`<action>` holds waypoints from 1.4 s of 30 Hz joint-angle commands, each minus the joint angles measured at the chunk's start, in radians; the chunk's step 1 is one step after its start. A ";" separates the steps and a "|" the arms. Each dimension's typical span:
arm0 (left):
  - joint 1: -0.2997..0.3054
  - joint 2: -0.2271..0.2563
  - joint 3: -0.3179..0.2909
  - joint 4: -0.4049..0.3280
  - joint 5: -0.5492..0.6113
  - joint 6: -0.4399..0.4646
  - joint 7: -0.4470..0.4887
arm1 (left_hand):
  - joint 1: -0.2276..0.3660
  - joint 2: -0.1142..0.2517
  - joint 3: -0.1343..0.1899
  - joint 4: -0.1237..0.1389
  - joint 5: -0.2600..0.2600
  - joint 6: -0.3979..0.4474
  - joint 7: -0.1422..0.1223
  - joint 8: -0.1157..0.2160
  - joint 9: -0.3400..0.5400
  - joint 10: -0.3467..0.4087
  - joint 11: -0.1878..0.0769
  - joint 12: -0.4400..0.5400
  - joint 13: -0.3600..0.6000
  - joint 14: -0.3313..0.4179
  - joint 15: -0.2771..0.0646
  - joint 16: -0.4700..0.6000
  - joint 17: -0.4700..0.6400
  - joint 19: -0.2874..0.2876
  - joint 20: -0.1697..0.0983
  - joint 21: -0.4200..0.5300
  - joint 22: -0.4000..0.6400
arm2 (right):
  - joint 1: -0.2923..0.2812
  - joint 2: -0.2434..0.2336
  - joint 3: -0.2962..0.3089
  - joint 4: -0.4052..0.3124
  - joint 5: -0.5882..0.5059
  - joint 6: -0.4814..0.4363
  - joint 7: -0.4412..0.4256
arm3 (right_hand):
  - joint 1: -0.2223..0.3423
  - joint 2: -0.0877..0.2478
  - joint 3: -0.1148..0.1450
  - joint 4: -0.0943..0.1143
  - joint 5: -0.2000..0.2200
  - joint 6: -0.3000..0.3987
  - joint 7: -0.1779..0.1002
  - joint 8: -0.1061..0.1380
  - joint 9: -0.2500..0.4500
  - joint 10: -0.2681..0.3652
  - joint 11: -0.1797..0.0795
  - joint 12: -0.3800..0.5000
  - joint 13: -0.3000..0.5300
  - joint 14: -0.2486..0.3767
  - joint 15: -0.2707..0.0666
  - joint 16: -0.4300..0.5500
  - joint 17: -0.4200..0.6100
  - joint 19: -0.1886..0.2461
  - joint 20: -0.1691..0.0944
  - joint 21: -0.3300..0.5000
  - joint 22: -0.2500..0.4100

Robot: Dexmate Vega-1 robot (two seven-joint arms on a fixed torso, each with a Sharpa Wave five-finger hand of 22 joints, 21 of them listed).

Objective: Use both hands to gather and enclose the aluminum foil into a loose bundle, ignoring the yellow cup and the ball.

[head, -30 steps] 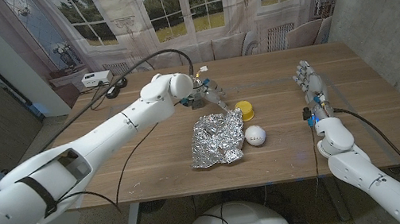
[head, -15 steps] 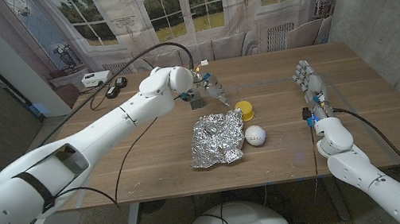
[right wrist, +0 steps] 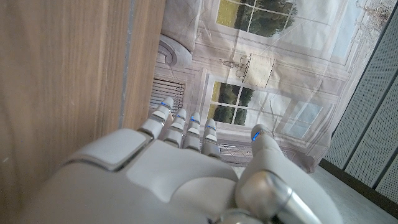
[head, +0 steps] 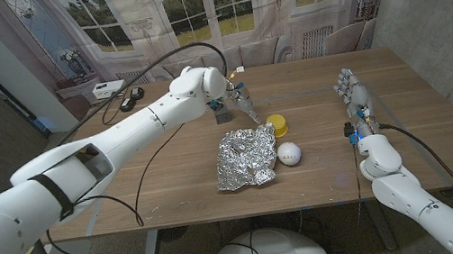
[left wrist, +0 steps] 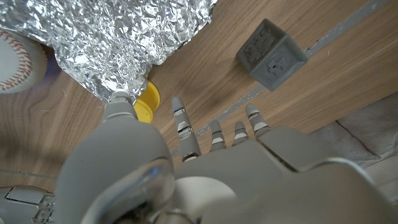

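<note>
Foil: the crumpled silver aluminium foil sheet (head: 246,158) lies spread out at the middle of the wooden bench (head: 169,168), not yet gathered.
Neighbours: the white baseball (head: 289,153) touches the foil's right edge; the small yellow plastic cup (head: 277,124) sits just beside its far right corner.
My left robot hand (head: 241,104): it hovers just beyond the foil's far edge, fingers apart and pointing down toward it, holding nothing.
My right robot hand (head: 354,99): it stands well apart at the bench's right side, fingers straight and apart, holding nothing.
Other: a small grey cube (left wrist: 272,53) rests on the bench near my left robot hand.
Risk: I judge that sweeping in from the right would push the ball or cup into the bundle, since both crowd that edge.
Risk: pressing too hard would crush the foil tight instead of leaving it loose.
</note>
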 commanded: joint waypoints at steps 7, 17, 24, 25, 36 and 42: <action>-0.069 -0.089 0.100 0.119 0.086 -0.038 -0.083 | 0.054 -0.016 -0.002 -0.035 0.010 0.017 -0.007 0.001 0.004 -0.027 0.002 -0.029 -0.022 -0.167 -0.004 -0.006 -0.032 -0.418 0.005 -0.012 0.005 | -0.005 0.008 0.009 0.007 -0.004 0.017 -0.005 | -0.008 0.000 -0.001 0.005 0.010 0.007 0.001 -0.002 0.002 0.011 0.000 0.001 0.002 0.013 0.001 0.005 0.000 0.013 0.001 0.008 0.005; -0.090 -0.138 0.105 0.242 0.025 -0.105 -0.091 | 0.061 -0.018 -0.013 -0.036 0.010 0.004 -0.004 -0.015 0.005 -0.051 0.001 -0.051 -0.043 -0.200 0.011 -0.009 -0.061 -0.411 0.005 -0.025 0.005 | -0.002 0.012 0.013 0.018 -0.007 0.023 -0.010 | -0.009 0.000 0.000 0.006 0.011 0.011 0.003 -0.001 0.001 0.015 -0.002 0.001 0.002 0.020 0.001 0.006 0.000 0.014 0.002 0.008 0.005; -0.083 -0.145 0.087 0.292 -0.036 -0.164 -0.052 | 0.069 -0.007 -0.013 -0.035 0.012 0.023 -0.032 -0.013 0.006 -0.046 -0.012 -0.054 -0.055 -0.199 0.000 -0.003 -0.077 -0.407 0.005 -0.032 0.006 | 0.010 0.014 0.010 0.032 -0.007 0.024 -0.004 | -0.010 0.000 0.000 0.006 0.011 0.013 0.003 -0.001 0.001 0.016 -0.001 0.001 0.002 0.021 0.001 0.006 -0.001 0.014 0.003 0.007 0.005; -0.080 -0.145 0.084 0.296 -0.044 -0.171 -0.045 | 0.070 -0.006 -0.013 -0.035 0.012 0.022 -0.035 -0.014 0.006 -0.046 -0.013 -0.054 -0.056 -0.199 -0.001 -0.003 -0.078 -0.406 0.005 -0.033 0.006 | 0.012 0.014 0.010 0.034 -0.007 0.024 -0.004 | -0.010 0.000 0.000 0.006 0.011 0.013 0.003 -0.001 0.001 0.016 -0.001 0.001 0.002 0.022 0.002 0.006 -0.001 0.014 0.002 0.008 0.005; -0.062 -0.142 0.049 0.331 -0.132 -0.231 0.003 | 0.146 0.063 0.024 -0.057 -0.001 0.150 -0.066 0.019 0.007 0.019 -0.052 -0.047 -0.097 -0.155 -0.022 0.015 -0.114 -0.364 0.005 -0.044 0.010 | 0.021 0.012 0.009 0.044 -0.008 0.020 -0.004 | -0.011 -0.001 0.000 0.006 0.012 0.013 0.003 -0.002 0.001 0.016 -0.001 0.000 0.002 0.028 0.002 0.007 -0.001 0.014 0.003 0.007 0.005; -0.052 -0.135 0.051 0.319 -0.136 -0.226 0.023 | 0.215 0.092 0.059 -0.085 -0.053 0.320 -0.061 0.083 0.016 0.096 -0.104 -0.036 -0.132 -0.088 -0.043 0.027 -0.122 -0.306 0.005 -0.044 0.012 | 0.016 0.009 0.011 0.040 -0.009 0.023 -0.006 | -0.012 -0.002 0.000 0.006 0.012 0.013 0.002 -0.002 0.001 0.016 -0.001 0.000 0.002 0.029 0.003 0.007 -0.001 0.014 0.005 0.007 0.005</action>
